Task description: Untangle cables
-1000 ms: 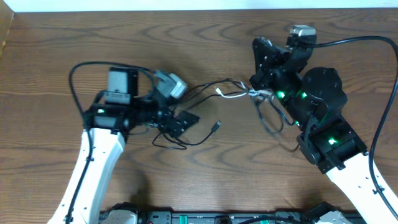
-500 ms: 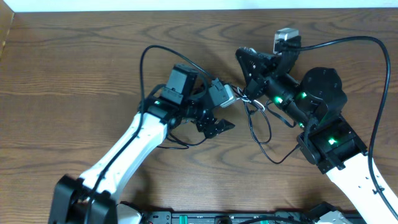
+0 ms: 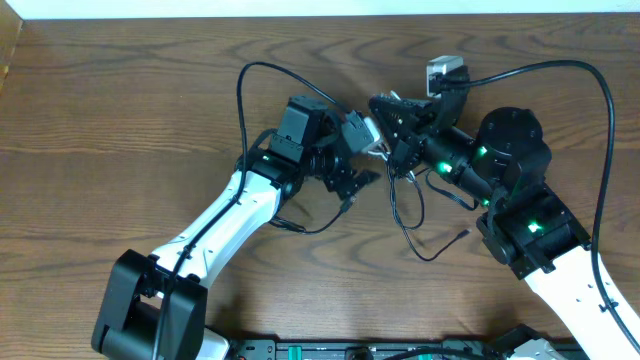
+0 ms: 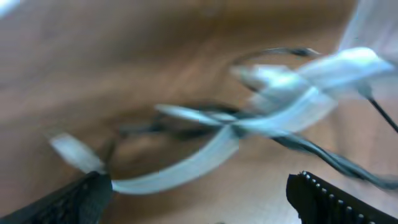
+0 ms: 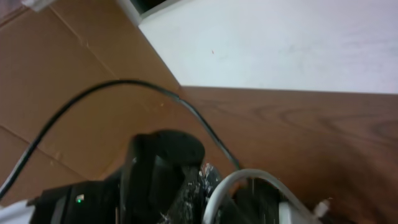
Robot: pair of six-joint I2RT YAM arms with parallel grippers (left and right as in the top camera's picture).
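Tangled cables (image 3: 396, 212) on wooden table (image 3: 120, 120), left gripper (image 3: 355, 182) jaws apart, right gripper (image 3: 385, 135) jaws shut

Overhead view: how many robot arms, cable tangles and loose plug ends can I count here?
Robot arms: 2, left arm and right arm.
Cable tangles: 1, the tangle between them; its strands are too knotted to count.
Free plug ends: 2, left plug end and right plug end.
Total: 5.

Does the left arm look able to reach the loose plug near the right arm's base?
Probably yes: the left claw is open, and only a thin cable loop lies between it and the plug.
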